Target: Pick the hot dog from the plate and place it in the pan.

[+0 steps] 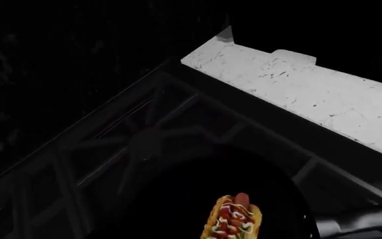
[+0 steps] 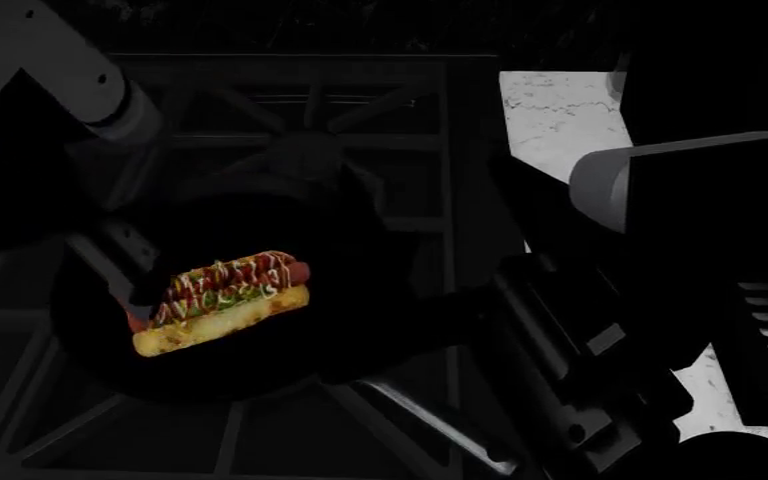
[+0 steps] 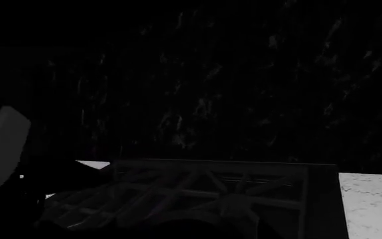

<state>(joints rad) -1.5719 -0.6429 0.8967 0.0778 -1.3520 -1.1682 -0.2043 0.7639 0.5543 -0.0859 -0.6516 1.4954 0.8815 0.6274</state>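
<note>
The black stove grates [image 2: 304, 150] fill most of what lies below me, their bars crossing under and beyond my left arm, and a pale speckled counter [image 2: 551, 120] runs along their far right side, past my right arm. On the grates sits the pan [image 2: 357, 260], round and black and hard to make out in the dim light, directly under my left fingers; its long silvery handle [image 2: 431, 420] runs back toward me and to the right, passing beside my right arm. The hot dog [image 2: 221, 302] lies inside the pan, flat on its floor, bun down with the sauce zigzags and green relish facing up, toward the side of the pan nearer my left arm. From my left wrist the same hot dog [image 1: 233, 219] shows close below, resting on the dark pan floor [image 1: 177, 199]. My left gripper [image 2: 137, 270] hangs just by the sausage's left end, but it is so dark there that I cannot tell whether my fingers are spread or pressed together, or whether they touch the bun. My right gripper [image 2: 564, 360] sits dark and bulky beside the pan's handle side, and I cannot tell its finger state either.
</note>
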